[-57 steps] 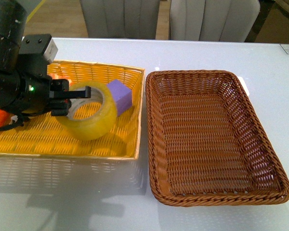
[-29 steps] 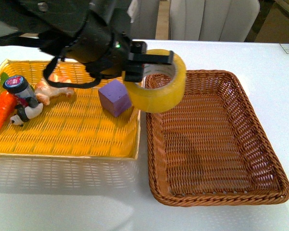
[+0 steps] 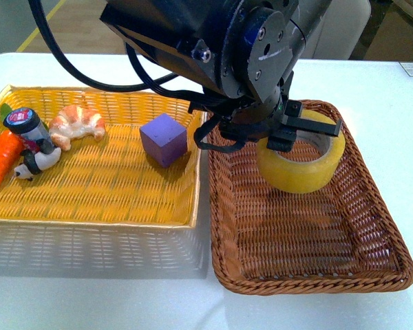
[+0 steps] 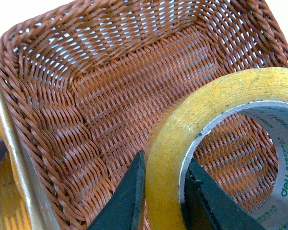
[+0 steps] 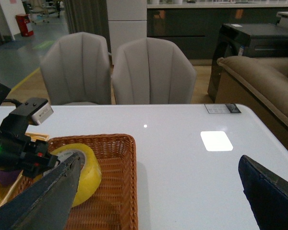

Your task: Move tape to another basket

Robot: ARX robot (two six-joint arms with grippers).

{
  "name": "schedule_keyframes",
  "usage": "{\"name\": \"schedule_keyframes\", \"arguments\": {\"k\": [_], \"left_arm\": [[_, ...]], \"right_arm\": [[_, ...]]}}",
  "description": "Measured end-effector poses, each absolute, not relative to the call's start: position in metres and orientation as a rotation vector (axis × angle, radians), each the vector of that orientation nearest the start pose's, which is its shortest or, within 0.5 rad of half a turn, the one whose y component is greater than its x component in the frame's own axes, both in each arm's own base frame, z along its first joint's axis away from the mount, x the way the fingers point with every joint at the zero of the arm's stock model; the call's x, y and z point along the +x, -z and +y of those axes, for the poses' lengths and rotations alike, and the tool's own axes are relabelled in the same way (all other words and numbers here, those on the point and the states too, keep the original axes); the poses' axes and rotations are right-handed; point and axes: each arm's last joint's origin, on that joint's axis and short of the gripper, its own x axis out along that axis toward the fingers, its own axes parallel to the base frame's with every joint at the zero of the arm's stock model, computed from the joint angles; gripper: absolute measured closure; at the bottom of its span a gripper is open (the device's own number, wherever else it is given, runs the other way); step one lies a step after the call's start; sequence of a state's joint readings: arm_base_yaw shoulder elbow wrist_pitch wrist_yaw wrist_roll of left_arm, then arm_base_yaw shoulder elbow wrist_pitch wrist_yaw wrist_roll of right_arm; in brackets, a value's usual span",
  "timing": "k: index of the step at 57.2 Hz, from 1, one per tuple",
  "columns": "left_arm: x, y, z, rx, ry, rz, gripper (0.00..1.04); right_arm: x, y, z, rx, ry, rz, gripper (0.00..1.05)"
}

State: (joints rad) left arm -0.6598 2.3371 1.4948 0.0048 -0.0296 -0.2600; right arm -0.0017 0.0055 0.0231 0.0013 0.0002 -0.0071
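Observation:
The tape point(image 3: 303, 168), a wide yellowish roll with a white core, hangs over the far half of the brown wicker basket point(image 3: 310, 285), well above its floor. My left gripper point(image 3: 306, 134) is shut on the tape, one finger inside the core and one outside the wall. In the left wrist view the left gripper point(image 4: 165, 163) pinches the tape point(image 4: 221, 91) over the basket point(image 4: 110, 96) floor. My right gripper point(image 5: 158, 177) is open and raised, away from the tape point(image 5: 89, 172).
A yellow woven tray point(image 3: 89, 199) sits left of the basket, holding a purple cube point(image 3: 164, 139), a croissant point(image 3: 79, 122), a carrot point(image 3: 0, 161) and a small bottle point(image 3: 27, 130). White table point(image 3: 124, 289) surrounds both. Chairs point(image 5: 149, 72) stand behind.
My left arm carried the tape rightwards out of the yellow tray, over the rims, and brought it above the brown basket. The grip stayed shut.

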Motion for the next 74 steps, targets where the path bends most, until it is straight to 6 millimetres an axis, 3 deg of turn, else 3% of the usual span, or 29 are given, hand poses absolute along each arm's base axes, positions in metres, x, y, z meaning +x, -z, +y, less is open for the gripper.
{"name": "schedule_keyframes", "arguments": {"k": [22,44,52,57,66,74], "left_arm": [[0.372,-0.063,-0.293,0.062,0.482,0.907,0.88],[0.361,-0.060,-0.285,0.043,0.487,0.918,0.28],[0.347,-0.082,-0.273,0.020,0.491,0.844,0.07],[0.339,-0.104,-0.261,-0.010,0.496,0.783,0.10],[0.319,-0.145,-0.219,-0.081,0.462,0.676,0.09],[0.303,-0.161,-0.180,-0.122,0.400,0.646,0.09]], "right_arm": [[0.097,-0.171,0.000,-0.007,0.002,-0.019,0.09],[0.097,-0.171,0.000,-0.007,0.002,-0.019,0.09],[0.097,-0.171,0.000,-0.007,0.002,-0.018,0.09],[0.097,-0.171,0.000,-0.007,0.002,-0.019,0.09],[0.097,-0.171,0.000,-0.007,0.002,-0.019,0.09],[0.097,-0.171,0.000,-0.007,0.002,-0.019,0.09]]}}
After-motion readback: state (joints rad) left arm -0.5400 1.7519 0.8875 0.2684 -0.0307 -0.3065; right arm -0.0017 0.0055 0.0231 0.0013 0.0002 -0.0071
